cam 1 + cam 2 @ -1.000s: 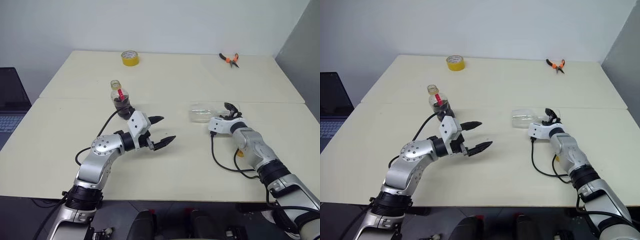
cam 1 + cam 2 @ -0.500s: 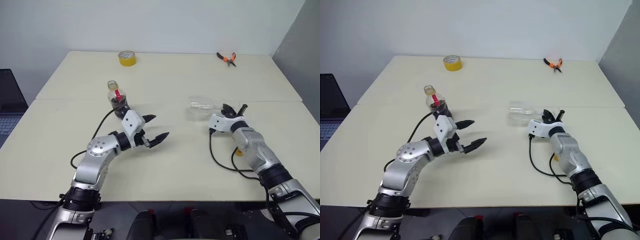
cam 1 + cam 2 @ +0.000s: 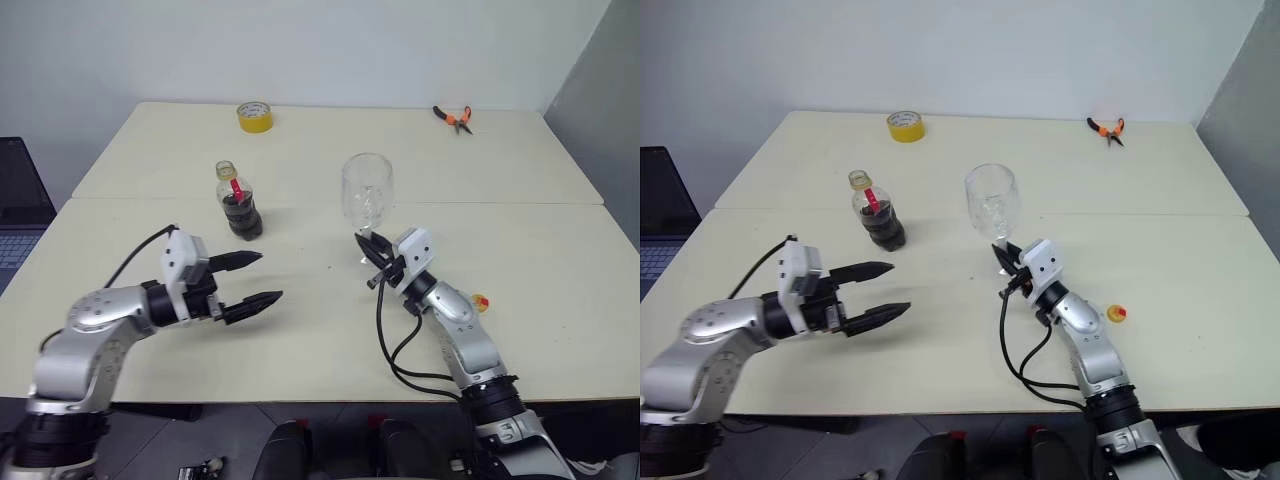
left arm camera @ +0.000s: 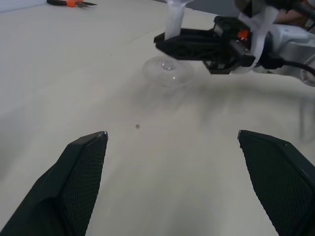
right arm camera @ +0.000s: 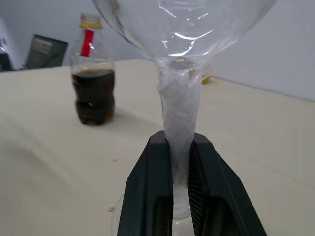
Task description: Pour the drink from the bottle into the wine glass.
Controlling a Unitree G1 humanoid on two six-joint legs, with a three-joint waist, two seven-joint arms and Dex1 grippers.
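**Glass stood up, bottle not yet in hand**

The cream table (image 3: 330,350) carries everything, with a yellow tape roll (image 3: 254,115) and orange-handled pliers (image 3: 453,116) far off at its back edge. Near the middle the wine glass (image 3: 366,190) is held upright and empty, its foot just above the tabletop. The right gripper (image 3: 376,252) has its jaws closed on the stem, low down just above the foot. To the robot's left of the glass, near it but apart, the bottle (image 3: 238,201) stands upright with the drink (image 3: 241,214) filling its lower half; whether the mouth is capped I cannot tell. A small yellow cap-like piece (image 3: 480,301) lies on the table beside the right arm. The left gripper (image 3: 257,279) hangs in front of the bottle, jaws wide apart and holding nothing.

By my reading the step in hand is setting the glass down upright. Next the left gripper needs to reach the bottle's body, close on it, lift it and tip the mouth over the bowl.
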